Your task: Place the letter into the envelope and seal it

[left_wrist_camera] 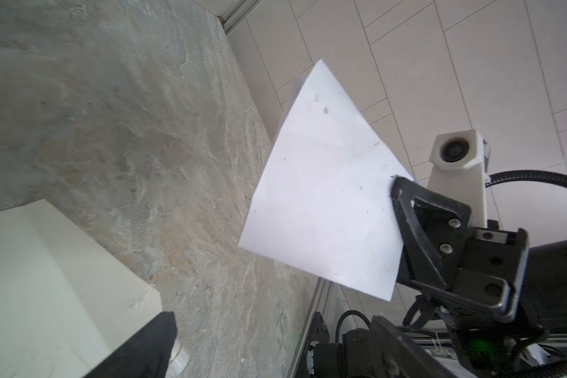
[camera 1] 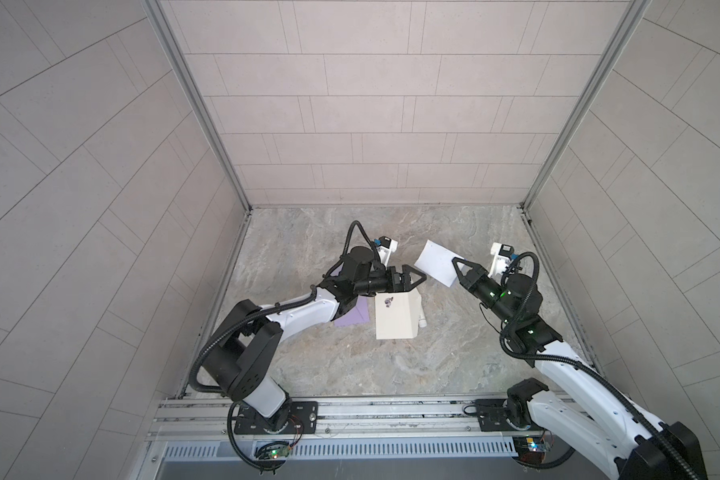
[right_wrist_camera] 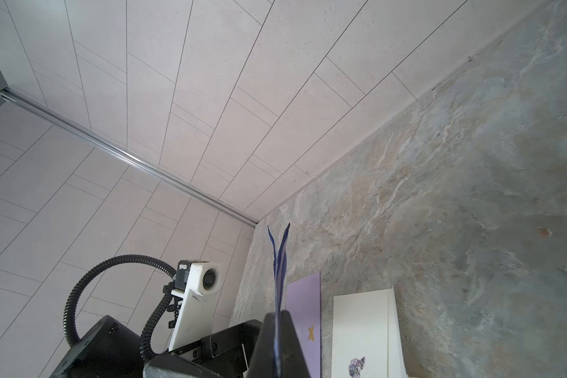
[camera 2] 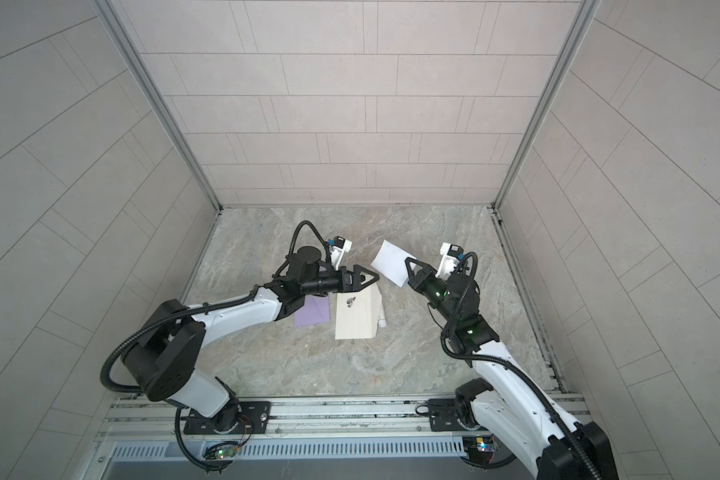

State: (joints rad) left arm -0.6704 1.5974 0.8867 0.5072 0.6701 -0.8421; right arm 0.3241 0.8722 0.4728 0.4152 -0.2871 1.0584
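Letter (camera 1: 436,261) rides clear above the bench (camera 1: 350,365), pinched at its near right edge by the right claw (camera 1: 454,262). Left claw (camera 1: 422,277), spread wide, gripping nothing, hangs just left of the letter, apart, over the cream envelope (camera 1: 393,320) beside a purple card (camera 1: 356,319).

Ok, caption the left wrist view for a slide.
Right gripper pinches a white sheet over the marble tabletop; cream envelope nearby.
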